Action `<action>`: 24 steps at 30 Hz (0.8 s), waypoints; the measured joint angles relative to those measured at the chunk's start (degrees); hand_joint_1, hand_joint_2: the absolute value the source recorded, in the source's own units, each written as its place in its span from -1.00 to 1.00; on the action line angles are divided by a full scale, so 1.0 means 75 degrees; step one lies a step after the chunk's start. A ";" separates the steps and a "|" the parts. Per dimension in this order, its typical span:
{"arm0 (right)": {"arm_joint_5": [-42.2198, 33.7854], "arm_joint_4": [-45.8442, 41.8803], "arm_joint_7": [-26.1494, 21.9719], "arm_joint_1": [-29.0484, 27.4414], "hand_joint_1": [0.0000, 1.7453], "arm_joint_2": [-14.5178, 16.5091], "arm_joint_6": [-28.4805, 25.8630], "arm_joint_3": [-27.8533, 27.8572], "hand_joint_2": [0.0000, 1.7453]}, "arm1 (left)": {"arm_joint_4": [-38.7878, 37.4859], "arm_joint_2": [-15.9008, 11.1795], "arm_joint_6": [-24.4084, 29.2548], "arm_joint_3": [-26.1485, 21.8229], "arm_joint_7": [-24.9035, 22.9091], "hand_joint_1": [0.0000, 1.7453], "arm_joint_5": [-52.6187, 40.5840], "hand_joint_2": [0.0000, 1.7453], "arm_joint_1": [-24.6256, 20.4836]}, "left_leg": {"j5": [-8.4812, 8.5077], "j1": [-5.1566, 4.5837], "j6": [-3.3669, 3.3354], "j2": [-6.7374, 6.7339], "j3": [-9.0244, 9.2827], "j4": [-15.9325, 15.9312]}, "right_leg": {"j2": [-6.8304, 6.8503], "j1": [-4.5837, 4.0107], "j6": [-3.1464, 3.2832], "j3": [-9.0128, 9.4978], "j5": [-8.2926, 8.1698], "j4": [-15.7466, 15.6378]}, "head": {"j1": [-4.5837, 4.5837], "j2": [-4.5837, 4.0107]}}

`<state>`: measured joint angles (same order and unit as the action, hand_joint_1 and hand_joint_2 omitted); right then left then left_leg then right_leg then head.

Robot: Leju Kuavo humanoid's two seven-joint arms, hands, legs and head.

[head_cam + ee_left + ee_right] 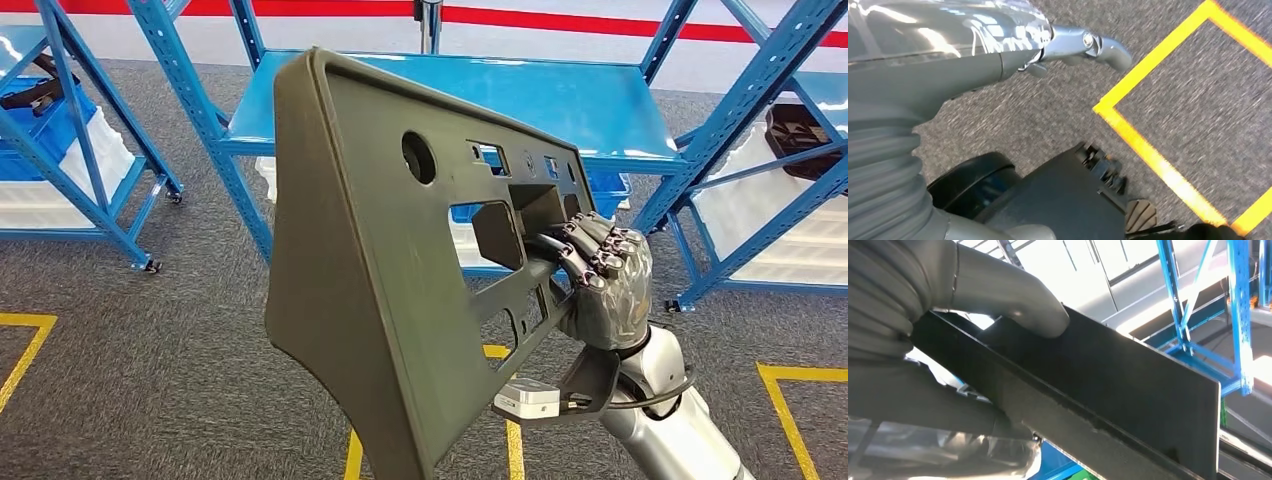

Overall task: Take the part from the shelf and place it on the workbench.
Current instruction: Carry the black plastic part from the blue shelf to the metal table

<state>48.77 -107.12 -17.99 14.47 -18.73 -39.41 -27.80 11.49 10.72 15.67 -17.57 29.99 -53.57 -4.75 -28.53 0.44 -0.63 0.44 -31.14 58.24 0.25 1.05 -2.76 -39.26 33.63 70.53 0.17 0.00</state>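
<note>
1. At the far left of the head view stands a blue shelf rack (75, 150) on castors, with a blue crate (45, 120) and a white bin (60, 185) on it; a dark object lies on top of the crate.
2. Yellow floor tape (25, 350) marks lines on the grey carpet (150, 350) in front of that rack.
3. The left hand (1088, 45) appears in the left wrist view, hanging over the carpet beside a yellow taped outline (1148, 145). It holds nothing; a finger sticks out nearly straight, and the thumb is at the bottom edge of the view.
4. In the middle of the head view the part (390, 260), a large dark grey plastic panel with a round hole, several rectangular cut-outs and a raised rim, is held up in the air, tilted, in front of the shelving and off every surface.
5. Behind the part is the middle blue shelf (560, 100), its flat blue deck bare where it shows, with white bins below it.
6. The right hand (600, 280) grasps the part: its dark fingers (585, 245) are hooked through a rectangular opening and clenched on a bar of the panel. In the right wrist view the grey thumb (1018, 300) presses flat on the dark face of the part.
7. A small white camera box (527, 400) sits on a black bracket at the right wrist, on the silver forearm.
8. At the far right stands another blue rack (760, 150) with a white bin and a dark part on its shelf.
9. A red stripe (600, 20) runs behind the racks.
10. No writing, brand or label can be read anywhere.
</note>
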 joint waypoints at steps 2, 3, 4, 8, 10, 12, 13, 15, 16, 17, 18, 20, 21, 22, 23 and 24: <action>0.0101 0.0000 0.0004 -0.0092 0.94 0.0033 -0.0002 0.0034 1.00 | -0.0005 -0.0005 0.0000 0.0000 -0.0004 -1.00 -0.0003 1.00 0.0014 | 0.0027 0.0003 0.0001 0.0083 -0.0051 0.0020 | -0.0001 0.0012 -0.0012 -0.0152 0.0081 0.0475 | -0.0082 0.0000; 0.0127 0.0000 -0.0004 -0.0126 0.94 0.0050 -0.0002 0.0051 1.00 | -0.0009 -0.0008 0.0000 0.0000 -0.0007 -1.00 -0.0007 1.00 0.0019 | 0.0035 0.0007 0.0006 0.0140 -0.0063 0.0033 | -0.0008 0.0021 -0.0015 -0.0025 -0.0085 0.0290 | -0.0118 0.0000; 0.0144 0.0000 -0.0022 -0.0149 0.94 0.0070 -0.0003 0.0072 1.00 | -0.0013 -0.0009 0.0000 0.0000 -0.0013 -1.00 -0.0016 1.00 0.0022 | 0.0038 0.0013 0.0016 0.0207 -0.0068 0.0048 | -0.0052 0.0032 -0.0016 0.0220 -0.0345 -0.0153 | -0.0148 0.0000; 0.0160 -0.0018 -0.0204 -0.0208 0.94 0.0154 -0.0015 0.0177 1.00 | -0.0018 -0.0024 0.0000 0.0000 -0.0101 -1.00 -0.0098 1.00 0.0010 | 0.0102 0.0009 0.0166 0.0487 -0.0234 0.0123 | -0.0504 0.0073 0.0021 0.0886 -0.0704 -0.1512 | -0.0195 0.0000; 0.0152 -0.0036 -0.0288 -0.0227 0.94 0.0208 -0.0022 0.0195 1.00 | -0.0023 -0.0051 0.0000 0.0000 -0.0176 -1.00 -0.0138 1.00 0.0043 | 0.0155 0.0017 0.0277 0.0598 -0.0345 0.0132 | -0.0403 0.0079 0.0070 0.0866 -0.0681 -0.1554 | -0.0153 0.0000; 0.0141 -0.0071 -0.0324 -0.0226 0.94 0.0256 -0.0023 0.0193 1.00 | -0.0025 -0.0088 -0.0001 0.0000 -0.0266 -1.00 -0.0191 1.00 0.0063 | 0.0012 0.0010 0.0335 0.0447 -0.0451 0.0339 | -0.0244 0.0109 0.0153 0.0863 -0.0705 -0.1572 | -0.0064 0.0000; 0.0139 -0.0093 -0.0331 -0.0223 0.94 0.0272 -0.0024 0.0190 1.00 | -0.0025 -0.0112 -0.0003 0.0001 -0.0322 -1.00 -0.0225 1.00 0.0052 | -0.0184 0.0005 0.0348 0.0308 -0.0588 0.0669 | -0.0144 0.0120 0.0201 0.0868 -0.0711 -0.1584 | -0.0002 0.0000; 0.0136 -0.0123 -0.0334 -0.0214 0.94 0.0291 -0.0026 0.0176 1.00 | -0.0025 -0.0161 -0.0012 0.0004 -0.0466 -1.00 -0.0296 1.00 0.0013 | -0.0669 0.0001 0.0366 0.0089 -0.1009 0.1704 | 0.0054 0.0085 0.0263 0.0872 -0.0708 -0.1583 | 0.0106 0.0000; 0.0130 -0.0127 -0.0336 -0.0205 0.94 0.0297 -0.0026 0.0165 1.00 | -0.0025 -0.0186 -0.0020 0.0008 -0.0541 -1.00 -0.0325 1.00 -0.0010 | -0.0824 0.0006 0.0374 0.0053 -0.1178 0.2149 | 0.0153 0.0074 0.0269 0.0874 -0.0707 -0.1582 | 0.0137 0.0000; 0.0118 -0.0127 -0.0338 -0.0189 0.94 0.0305 -0.0026 0.0152 1.00 | -0.0025 -0.0208 -0.0026 0.0014 -0.0616 -1.00 -0.0346 1.00 -0.0027 | -0.0851 0.0013 0.0379 0.0029 -0.1235 0.2360 | 0.0245 0.0068 0.0273 0.0878 -0.0707 -0.1581 | 0.0158 0.0000; 0.0100 -0.0126 -0.0344 -0.0167 0.94 0.0316 -0.0026 0.0139 1.00 | -0.0025 -0.0232 -0.0032 0.0020 -0.0683 -1.00 -0.0363 1.00 -0.0038 | -0.0740 0.0025 0.0382 -0.0003 -0.1149 0.2264 | 0.0328 0.0068 0.0271 0.0886 -0.0706 -0.1578 | 0.0180 0.0000; 0.0037 -0.0127 -0.0393 -0.0115 0.94 0.0353 -0.0026 0.0127 1.00 | -0.0025 -0.0296 -0.0036 0.0031 -0.0752 -1.00 -0.0377 1.00 -0.0037 | -0.0267 0.0050 0.0382 -0.0221 -0.0641 0.1320 | 0.0464 0.0067 0.0249 0.0910 -0.0693 -0.1561 | 0.0220 0.0000; -0.0005 -0.0133 -0.0447 -0.0098 0.94 0.0375 -0.0026 0.0127 1.00 | -0.0025 -0.0327 -0.0046 0.0034 -0.0733 -1.00 -0.0377 1.00 -0.0030 | -0.0090 0.0028 0.0383 -0.0398 -0.0404 0.0826 | 0.0522 0.0048 0.0225 0.0914 -0.0683 -0.1542 | 0.0250 0.0000; -0.0052 -0.0143 -0.0514 -0.0087 0.94 0.0395 -0.0026 0.0131 1.00 | -0.0025 -0.0361 -0.0056 0.0035 -0.0687 -1.00 -0.0376 1.00 -0.0027 | 0.0008 0.0014 0.0363 -0.0542 -0.0251 0.0462 | 0.0584 0.0023 0.0197 0.0905 -0.0676 -0.1520 | 0.0269 0.0000; -0.0095 -0.0154 -0.0588 -0.0084 0.94 0.0414 -0.0026 0.0136 1.00 | -0.0025 -0.0384 -0.0067 0.0036 -0.0628 -1.00 -0.0374 1.00 -0.0022 | 0.0019 -0.0010 0.0337 -0.0617 -0.0212 0.0299 | 0.0652 -0.0006 0.0165 0.0892 -0.0678 -0.1505 | 0.0271 0.0000; -0.0134 -0.0164 -0.0662 -0.0087 0.94 0.0439 -0.0026 0.0139 1.00 | -0.0025 -0.0405 -0.0076 0.0039 -0.0575 -1.00 -0.0376 1.00 -0.0023 | 0.0002 -0.0038 0.0301 -0.0583 -0.0242 0.0272 | 0.0734 -0.0027 0.0138 0.0881 -0.0688 -0.1500 | 0.0265 0.0000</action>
<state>47.76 -108.35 -22.96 13.82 -15.44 -39.60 -26.76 11.30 7.68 15.10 -17.28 25.68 -56.39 -4.92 -28.52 0.15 1.62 -3.94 -32.96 60.27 5.76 0.85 -1.73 -32.65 28.48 59.29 2.16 0.00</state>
